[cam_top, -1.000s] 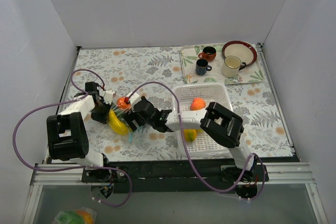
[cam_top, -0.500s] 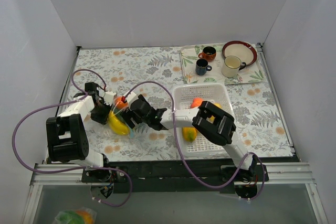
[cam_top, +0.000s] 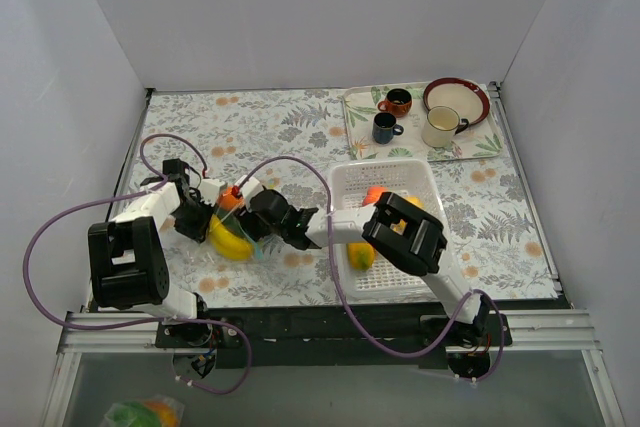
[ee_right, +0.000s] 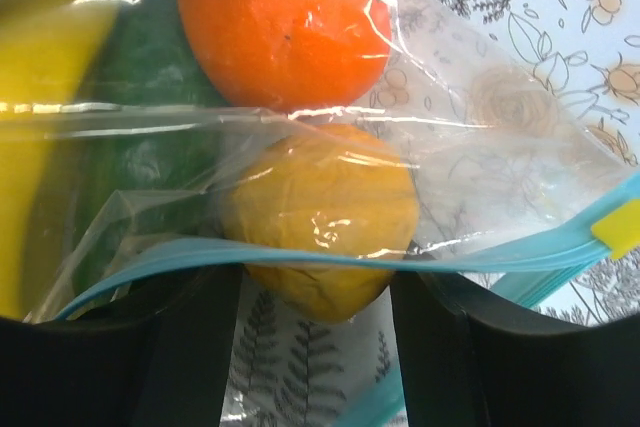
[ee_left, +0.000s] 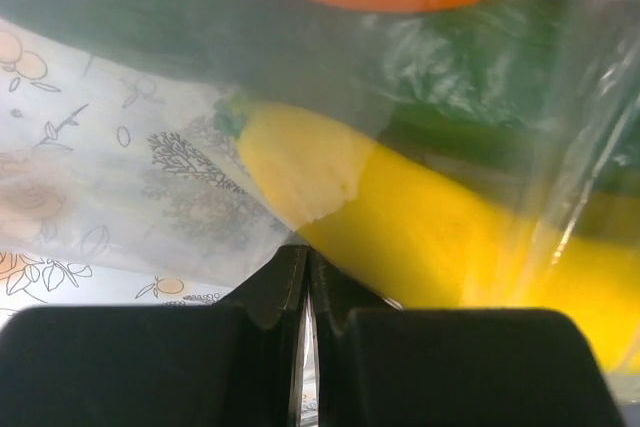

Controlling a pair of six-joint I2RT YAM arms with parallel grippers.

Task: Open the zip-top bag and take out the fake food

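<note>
The clear zip-top bag (cam_top: 240,232) lies on the floral table at the left, between my two grippers. Inside it I see a yellow banana (cam_top: 228,240), an orange fruit (cam_top: 232,199), a dark green cucumber (ee_right: 140,97) and a round yellow fruit (ee_right: 320,207). My left gripper (cam_top: 197,219) is shut on the bag's film next to the banana (ee_left: 430,217). My right gripper (ee_right: 315,282) is closed on the yellow fruit at the bag's mouth. The pale blue zip strip (ee_right: 500,247) runs across its fingers, and the yellow fruit's near end sits between them.
A white perforated basket (cam_top: 430,187) stands right of the bag, with an orange fruit (cam_top: 375,194) and a yellow-green fruit (cam_top: 360,255) in it. A tray (cam_top: 360,112) at the back right holds three mugs and a plate (cam_top: 457,97). Walls enclose the table.
My right gripper has pushed left toward the bag's mouth. The bag and the left gripper have barely moved.
</note>
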